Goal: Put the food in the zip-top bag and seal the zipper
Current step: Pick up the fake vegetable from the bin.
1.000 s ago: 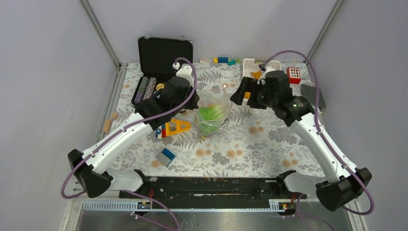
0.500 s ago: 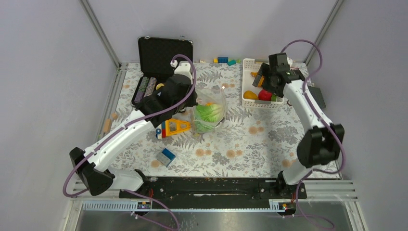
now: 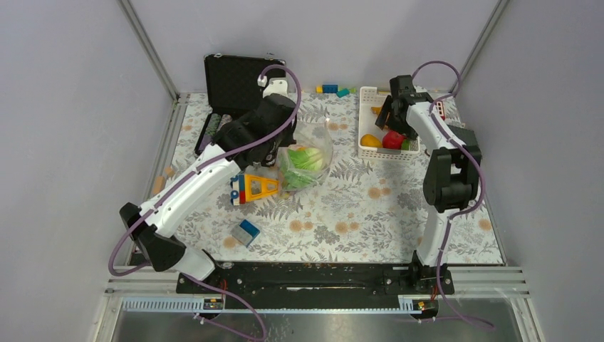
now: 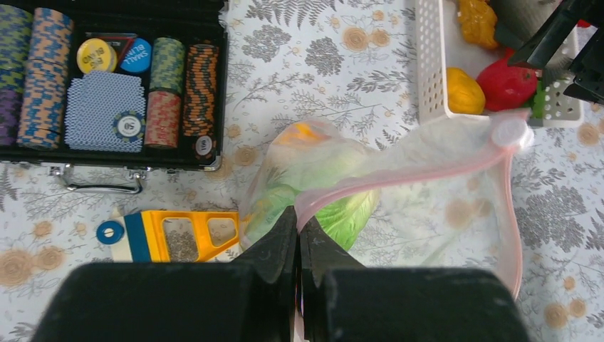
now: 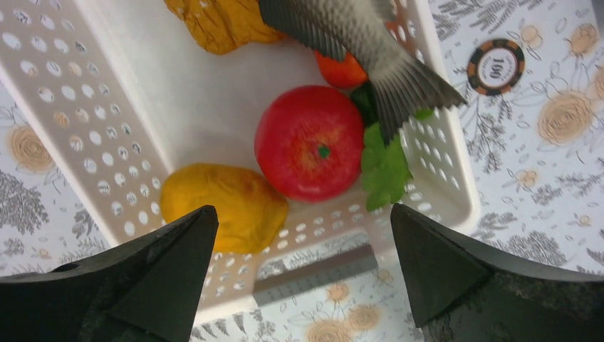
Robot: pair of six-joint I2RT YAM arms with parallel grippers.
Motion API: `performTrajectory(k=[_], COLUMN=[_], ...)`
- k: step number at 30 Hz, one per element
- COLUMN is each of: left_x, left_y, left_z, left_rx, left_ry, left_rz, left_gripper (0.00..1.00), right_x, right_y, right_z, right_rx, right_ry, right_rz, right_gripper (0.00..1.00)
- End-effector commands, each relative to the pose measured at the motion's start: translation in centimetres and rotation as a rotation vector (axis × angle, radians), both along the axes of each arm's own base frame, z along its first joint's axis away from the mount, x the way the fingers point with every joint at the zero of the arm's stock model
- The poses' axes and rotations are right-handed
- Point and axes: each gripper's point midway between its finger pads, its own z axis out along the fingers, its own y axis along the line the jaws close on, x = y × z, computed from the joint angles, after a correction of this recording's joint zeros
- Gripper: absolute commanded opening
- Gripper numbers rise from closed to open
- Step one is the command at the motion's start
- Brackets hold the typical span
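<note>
The flowery worktop [image 3: 399,214] holds the zip-top bag [image 4: 427,185] in the middle, with green leaves [image 4: 345,214] inside (its mouth gapes open). The left end effector [image 4: 298,226] is clenched on the bag's pink zipper edge [image 4: 399,178]. Off to the right, the white basket [image 5: 85,128] holds a red apple [image 5: 308,142]. The right end effector [image 5: 300,221] hangs over it, spread wide.

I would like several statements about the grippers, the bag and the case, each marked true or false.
1. The left gripper is shut on the rim of the zip-top bag. True.
2. The right gripper holds the red fruit. False: it is open above the basket, holding nothing.
3. Green lettuce lies inside the bag. True.
4. The zipper is sealed. False: the mouth gapes open.
5. The chip case is closed. False: its lid stands up.
</note>
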Motion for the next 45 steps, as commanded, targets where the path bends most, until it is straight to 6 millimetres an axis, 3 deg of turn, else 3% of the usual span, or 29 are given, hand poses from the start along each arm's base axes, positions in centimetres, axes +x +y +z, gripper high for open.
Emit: performTrajectory(k=[1,7,13,19,24,26,29,35,39,43,45], left_x=[1.4,1.5,0.4,-0.3,-0.5,-0.6,-0.5,-0.8,-0.9,-1.1,-1.2], left_y=[1.4,0.2,-3.0,-4.6,-5.1,-5.1,-5.2,-6.0,-6.0,-5.7,-5.5], left_z=[3.7,2.5,0.4,-1.0,-1.4,-1.6,-1.6,-2.0,-2.2,-2.1,-2.1], left_rx=[0.005,0.014,-0.080,-0.142,-0.156,-0.156,-0.163,-0.192,-0.191,-0.192,-0.192], left_ry=[-0.093,-0.046,0.030,0.079,0.100,0.102,0.099,0.109,0.110,0.099,0.089], left_rz=[0.088,0.047,-0.086,-0.136,-0.157,-0.155,-0.156,-0.189,-0.191,-0.194,-0.187], left_gripper=[0.00,0.00,0.00,0.00,0.00,0.00,0.00,0.00,0.00,0.00,0.00], right_x=[2.3,2.6,2.5,3.6,3.9,3.9,3.9,3.6,1.9,-0.8,-2.5], right_y=[-0.3,-0.3,-0.6,-0.7,-0.8,-0.5,-0.3,-0.9,0.1,1.5,3.2], right_z=[-0.5,-3.0,-5.5,-6.6,-6.6,-6.5,-5.3,-0.2,2.8,7.4,9.4], right_rx=[0.025,0.034,0.061,0.060,0.057,0.073,0.085,0.041,0.087,0.164,0.237], right_ry=[-0.007,0.038,0.081,0.066,0.051,0.037,0.006,-0.108,-0.190,-0.309,-0.362], right_rz=[-0.024,-0.047,-0.105,-0.133,-0.134,-0.121,-0.103,-0.045,0.031,0.109,0.186], right_gripper=[1.00,1.00,1.00,0.99,0.88,0.78,0.68,0.64,0.63,0.61,0.60])
